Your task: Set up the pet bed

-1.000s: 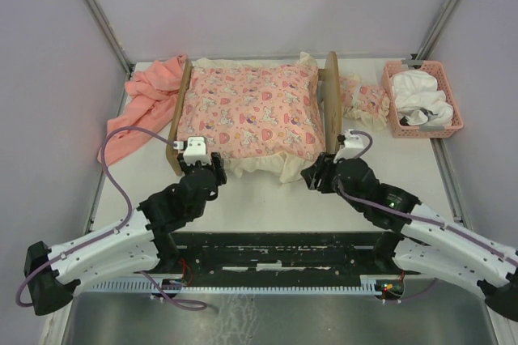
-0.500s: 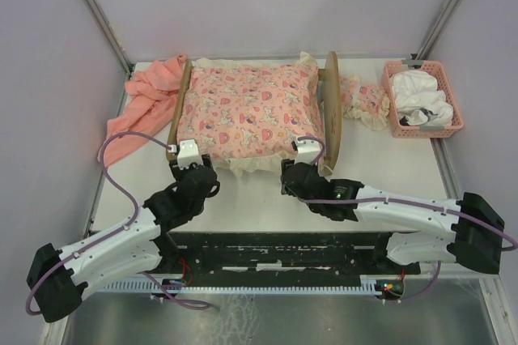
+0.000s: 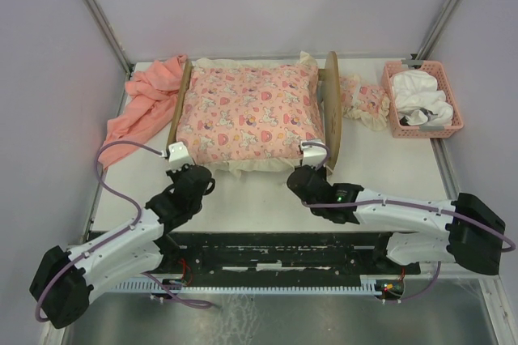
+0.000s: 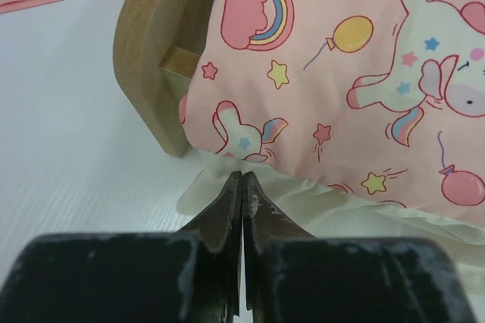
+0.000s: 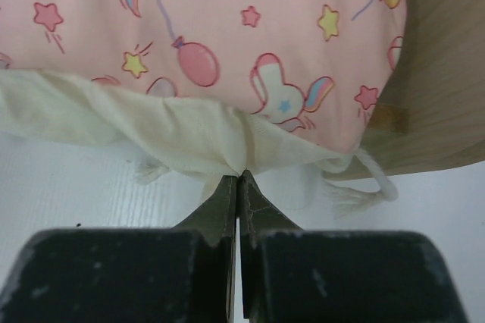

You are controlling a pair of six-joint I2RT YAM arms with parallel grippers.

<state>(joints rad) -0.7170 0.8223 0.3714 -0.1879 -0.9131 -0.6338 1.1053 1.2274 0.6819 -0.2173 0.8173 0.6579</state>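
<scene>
White table (image 3: 251, 195): the bed (image 3: 333, 110) stands at centre rear, a pink cushion (image 3: 247, 110) on it. Left gripper (image 4: 242, 186) and right gripper (image 5: 239, 186) are fully closed, the right one pinching the fabric, tips at the cushion's near cream frill (image 5: 114, 118).

I think I am working in a robot test lab, not a home. My left arm (image 3: 113, 241) and right arm (image 3: 405, 214) are bolted to a white bench (image 3: 388, 168). Plain pale purple walls (image 3: 267, 5) box it in, with metal poles (image 3: 94, 9) in the corners and purple cables (image 3: 102, 165) looping off the arms.
</scene>
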